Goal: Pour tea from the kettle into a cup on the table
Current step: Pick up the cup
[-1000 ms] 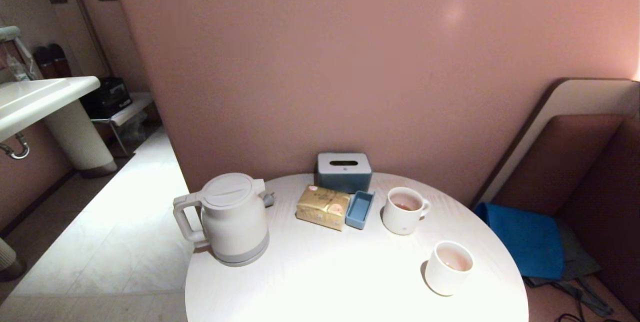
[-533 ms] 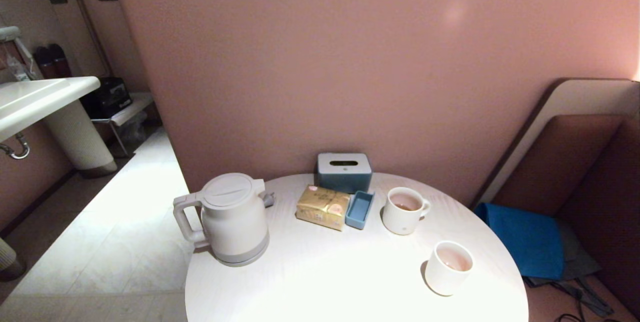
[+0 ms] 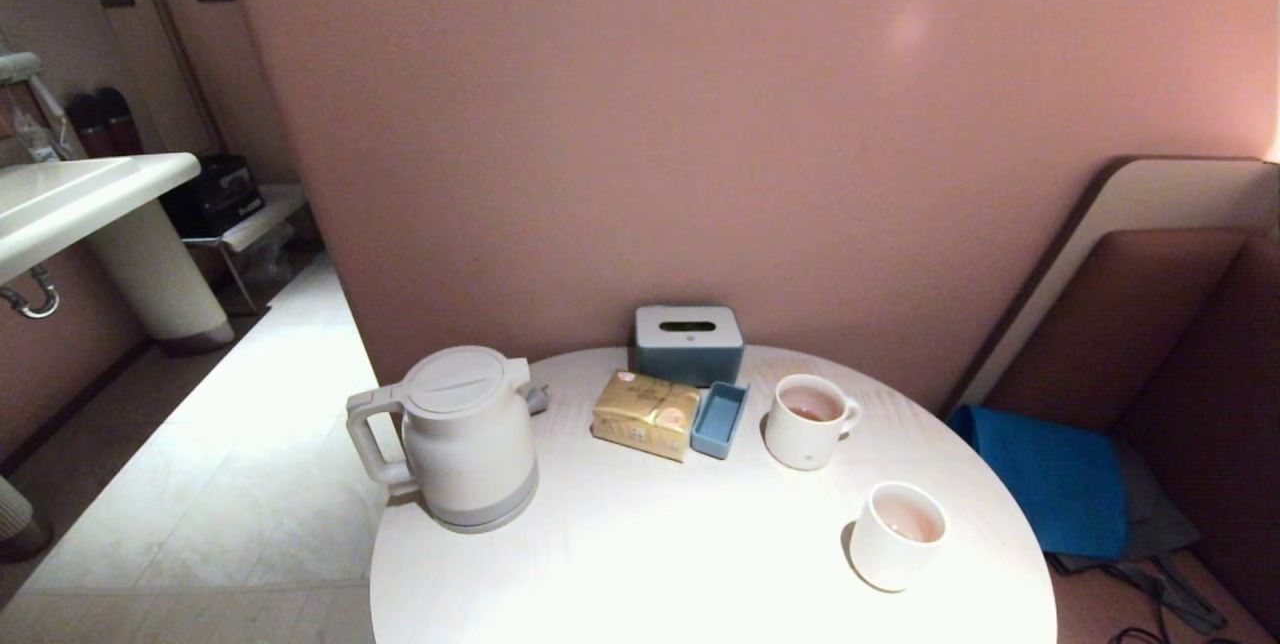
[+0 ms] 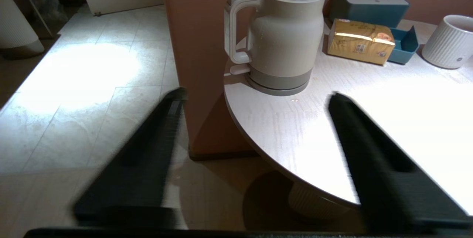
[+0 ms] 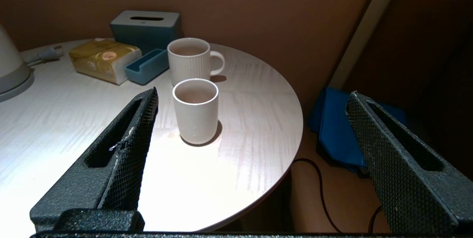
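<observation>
Two vessels on the table (image 3: pixel 640 564) hold liquid in the head view: the cup (image 3: pixel 897 535) at lower right, with pale tea (image 3: pixel 908 521) inside, and a ribbed mug (image 3: pixel 808 420) right of centre. The kettle (image 3: pixel 460 436) stands upright at the table's left edge, lid shut, handle toward frame left. A tissue box (image 3: pixel 688 343), a gold packet (image 3: pixel 646 413) and a blue tray (image 3: pixel 719 418) sit at centre; neither arm appears here. In the left wrist view, the left gripper (image 4: pixel 255 97) hangs off the table edge, jaws spread and empty, with the kettle handle (image 4: pixel 233 27) at upper centre, well apart. In the right wrist view, the right gripper (image 5: pixel 251 95) hovers with jaws spread and empty, the cup between them but farther off. Judged step: pouring looks complete, or a refill approach begins. A next grasp calls for closing on the handle; the mug just behind the cup risks a misdirected pour.
</observation>
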Controlling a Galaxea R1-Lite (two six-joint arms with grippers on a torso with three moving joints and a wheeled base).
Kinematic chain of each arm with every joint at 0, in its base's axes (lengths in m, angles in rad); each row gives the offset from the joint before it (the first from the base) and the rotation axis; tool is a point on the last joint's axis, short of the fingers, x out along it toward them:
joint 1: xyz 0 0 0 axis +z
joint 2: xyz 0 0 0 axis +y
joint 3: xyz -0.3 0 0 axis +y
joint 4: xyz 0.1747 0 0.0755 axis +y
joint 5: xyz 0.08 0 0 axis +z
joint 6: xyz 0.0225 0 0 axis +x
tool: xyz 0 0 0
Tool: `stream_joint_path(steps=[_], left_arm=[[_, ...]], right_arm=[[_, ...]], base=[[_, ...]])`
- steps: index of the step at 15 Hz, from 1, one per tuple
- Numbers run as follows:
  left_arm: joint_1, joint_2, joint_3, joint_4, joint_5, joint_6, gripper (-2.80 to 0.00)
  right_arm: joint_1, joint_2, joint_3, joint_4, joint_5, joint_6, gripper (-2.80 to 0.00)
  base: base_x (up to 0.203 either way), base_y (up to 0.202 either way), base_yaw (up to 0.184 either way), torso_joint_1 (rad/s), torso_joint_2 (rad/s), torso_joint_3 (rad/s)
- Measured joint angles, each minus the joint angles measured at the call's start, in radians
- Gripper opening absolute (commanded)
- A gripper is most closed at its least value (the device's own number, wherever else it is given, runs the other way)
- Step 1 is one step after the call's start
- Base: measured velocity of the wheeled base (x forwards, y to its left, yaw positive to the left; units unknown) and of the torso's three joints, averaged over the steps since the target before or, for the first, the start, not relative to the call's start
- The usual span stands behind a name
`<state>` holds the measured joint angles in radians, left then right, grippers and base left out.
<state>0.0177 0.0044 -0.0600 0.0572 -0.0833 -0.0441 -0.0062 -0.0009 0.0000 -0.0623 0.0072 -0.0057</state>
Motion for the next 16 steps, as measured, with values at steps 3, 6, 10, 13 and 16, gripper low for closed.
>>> stream_joint_path(steps=[3, 6, 10, 13, 16], left_arm=[[0.000, -0.004, 0.009, -0.001, 0.002, 0.009, -2.80], [0.000, -0.006, 0.013, -0.003, 0.002, 0.015, -2.80], [0.000, -0.006, 0.015, -0.001, 0.052, 0.017, -2.80], [0.000, -0.006, 0.022, 0.001, 0.098, 0.032, -2.80], [0.000, -0.006, 0.031, 0.007, 0.098, 0.051, -2.80]], right_arm=[[0.000, 0.000, 0.000, 0.000, 0.000, 0.000, 0.00], [0.000, 0.000, 0.000, 0.000, 0.000, 0.000, 0.00], [0.000, 0.000, 0.000, 0.000, 0.000, 0.000, 0.00], [0.000, 0.000, 0.000, 0.000, 0.000, 0.000, 0.00], [0.000, 0.000, 0.000, 0.000, 0.000, 0.000, 0.00]], base=[[0.000, 0.000, 0.000, 0.000, 0.00, 0.000], [0.000, 0.000, 0.000, 0.000, 0.00, 0.000], [0.000, 0.000, 0.000, 0.000, 0.00, 0.000], [0.000, 0.000, 0.000, 0.000, 0.00, 0.000], [0.000, 0.000, 0.000, 0.000, 0.00, 0.000]])
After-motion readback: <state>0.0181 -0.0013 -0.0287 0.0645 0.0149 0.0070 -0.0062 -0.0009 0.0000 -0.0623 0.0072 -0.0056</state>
